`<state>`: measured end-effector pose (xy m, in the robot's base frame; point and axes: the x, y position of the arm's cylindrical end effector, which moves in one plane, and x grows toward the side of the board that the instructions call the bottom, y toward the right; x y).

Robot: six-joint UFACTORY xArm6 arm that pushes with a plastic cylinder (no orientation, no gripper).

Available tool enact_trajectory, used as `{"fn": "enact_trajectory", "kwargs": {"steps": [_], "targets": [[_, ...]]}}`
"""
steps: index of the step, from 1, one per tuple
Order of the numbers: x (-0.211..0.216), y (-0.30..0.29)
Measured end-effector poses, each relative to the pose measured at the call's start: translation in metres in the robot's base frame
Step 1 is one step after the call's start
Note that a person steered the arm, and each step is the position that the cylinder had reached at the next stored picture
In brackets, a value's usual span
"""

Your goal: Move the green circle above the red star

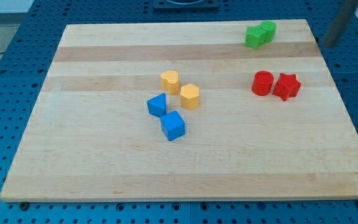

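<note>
1. My rod (339, 25) is a plain, straight, dark grey bar, blurred, beyond the tabletop's far right corner.
2. My tip (328, 45) is blunt, same grey, unmarked.

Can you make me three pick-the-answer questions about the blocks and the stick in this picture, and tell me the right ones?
1. Where is the green circle?
A. near the view's top right
B. at the view's bottom left
C. in the board's middle

2. How many blue blocks are there?
A. one
B. two
C. four

3. What is my tip doing?
A. pressing on the red star
B. standing apart from every block
C. lying between the yellow blocks

Answers:
1. A: it sits by the board's top edge, touching the green star.
2. B: one blue block and another blue block lie near the middle.
3. B: it is off the board's right edge, right of the green pair.
</note>
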<state>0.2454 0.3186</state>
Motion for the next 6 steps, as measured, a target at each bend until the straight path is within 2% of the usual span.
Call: {"fn": "enact_trajectory", "kwargs": {"steps": [1,3,4,6], "targets": [[-0.054,-0.018],[-0.048,-0.121],[-0.011,-0.142],[0.050,-0.139]]}}
